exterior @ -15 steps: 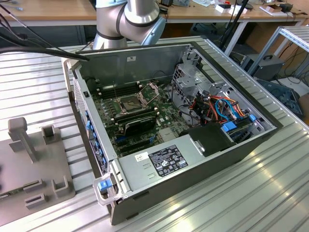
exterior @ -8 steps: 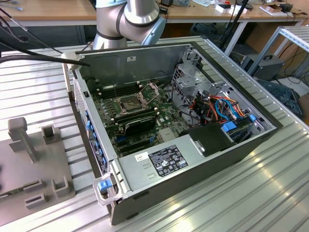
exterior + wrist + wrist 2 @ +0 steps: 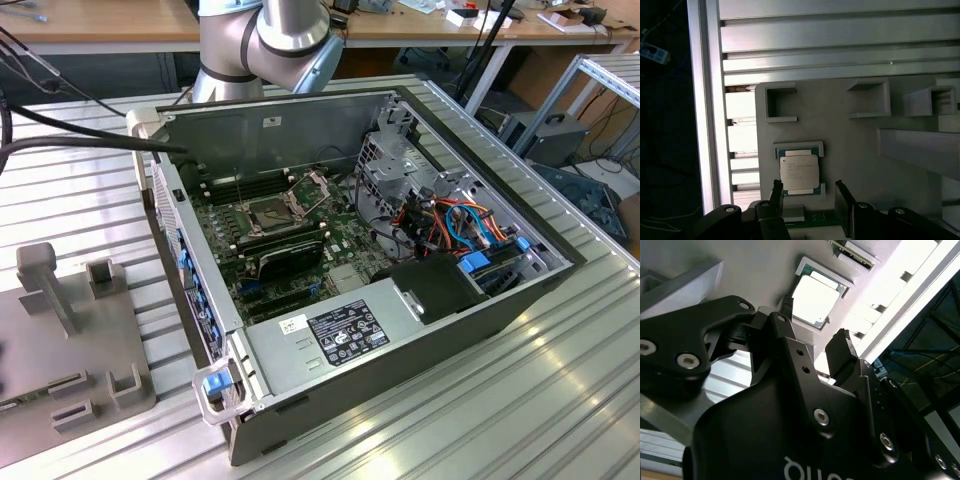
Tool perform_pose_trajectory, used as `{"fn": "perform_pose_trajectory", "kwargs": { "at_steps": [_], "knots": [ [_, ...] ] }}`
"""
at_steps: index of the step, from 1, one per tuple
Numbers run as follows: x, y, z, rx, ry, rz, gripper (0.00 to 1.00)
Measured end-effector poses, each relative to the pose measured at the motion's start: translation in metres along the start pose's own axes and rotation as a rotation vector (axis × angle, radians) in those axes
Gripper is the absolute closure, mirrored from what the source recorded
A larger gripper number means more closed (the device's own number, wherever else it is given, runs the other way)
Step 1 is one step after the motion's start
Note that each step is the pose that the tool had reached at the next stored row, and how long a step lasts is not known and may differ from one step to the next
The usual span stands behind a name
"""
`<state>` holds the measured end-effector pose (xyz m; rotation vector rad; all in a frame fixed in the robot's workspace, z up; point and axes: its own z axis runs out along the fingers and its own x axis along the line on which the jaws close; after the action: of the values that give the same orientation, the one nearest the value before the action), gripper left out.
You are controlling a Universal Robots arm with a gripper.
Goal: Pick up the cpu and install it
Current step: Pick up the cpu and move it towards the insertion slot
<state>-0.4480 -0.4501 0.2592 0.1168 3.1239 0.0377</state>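
**A:** Both wrist views show the gripper (image 3: 810,200) over the grey fixture plate (image 3: 855,150). How do we read the jaws?

**B:** They are part open and empty. Nothing sits between the fingers (image 3: 844,200).

**A:** And the cpu (image 3: 799,172)?

**B:** It lies flat, silvery face up, in a shallow holder (image 3: 798,148) on the plate. It sits just beyond the fingertips, apart from both and nearer one finger than the other, so we do not see it centred on the gap.

**A:** How will it handle?

**B:** We judge it light, thin and stiff, a rigid little plate that will not flex. The metal face looks smooth, so it is likely to slip under a pad. We take the hidden underside to be the delicate one.

**A:** Where do we take hold?

**B:** By two opposite edges, never by the faces. The holder's raised lips run along two sides. The other two sides look free, and those are the ones turned towards the fingers. Such thin edges give little purchase, so we would want a square, level grip that is firm without crushing.

**A:** And the exterior view?

**B:** It shows the open computer case (image 3: 290,125) and its dark socket (image 3: 270,212), whose metal frame looks swung up. We see no chip in it, so we judge that installation has not begun.
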Motion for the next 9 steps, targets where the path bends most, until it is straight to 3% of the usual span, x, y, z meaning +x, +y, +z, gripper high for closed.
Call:
{"fn": "perform_pose_trajectory", "kwargs": {
  "at_steps": [7, 8, 9],
  "knots": [
    [0.0, 0.0001, 0.0005, -0.0003, 0.0013, 0.0, 0.46],
    [0.0, 0.0001, 0.0006, -0.0001, 0.0057, 0.0, 0.46],
    [0.0, 0.0001, 0.0007, 0.0006, 0.0144, 0.0, 0.46]
  ]
}}
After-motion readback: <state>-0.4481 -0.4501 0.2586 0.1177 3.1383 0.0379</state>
